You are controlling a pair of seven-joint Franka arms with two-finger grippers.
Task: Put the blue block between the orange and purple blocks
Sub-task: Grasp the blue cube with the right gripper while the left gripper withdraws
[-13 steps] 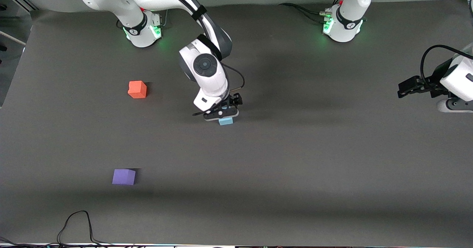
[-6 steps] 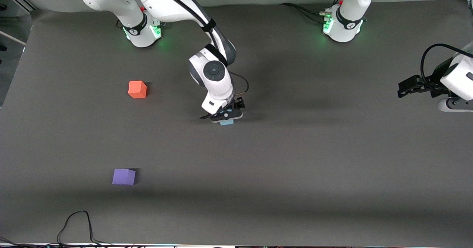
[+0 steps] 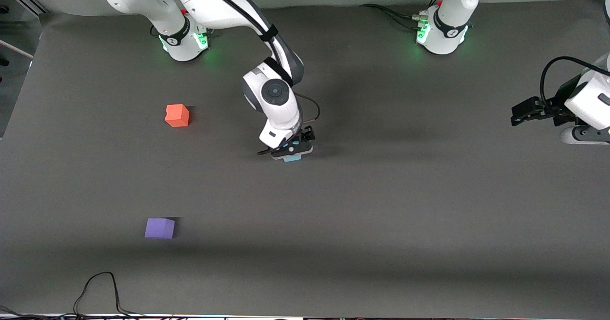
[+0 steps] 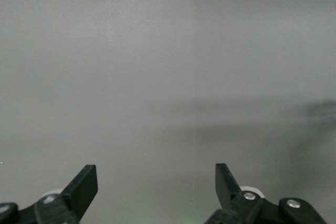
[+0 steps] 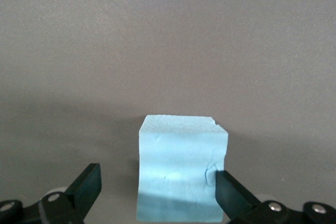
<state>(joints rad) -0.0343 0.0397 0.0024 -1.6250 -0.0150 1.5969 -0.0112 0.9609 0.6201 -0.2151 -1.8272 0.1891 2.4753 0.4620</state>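
The blue block [image 3: 291, 158] lies mid-table, mostly hidden under my right gripper [image 3: 290, 149]. In the right wrist view the blue block [image 5: 181, 166] stands below the open fingers of my right gripper [image 5: 157, 182]. Neither finger [image 5: 231, 192] touches it. The orange block [image 3: 177, 115] sits toward the right arm's end. The purple block [image 3: 159, 228] is nearer the front camera than the orange one. My left gripper [image 3: 522, 111] waits open and empty over the table's left-arm end; it also shows in the left wrist view [image 4: 155, 179].
A black cable [image 3: 97, 289] loops at the table's front edge near the purple block. The grey table [image 3: 381, 215] is bare between the orange and purple blocks.
My right gripper has come down to just above the blue block and now holds still. The blocks have not moved. The left arm has barely shifted.
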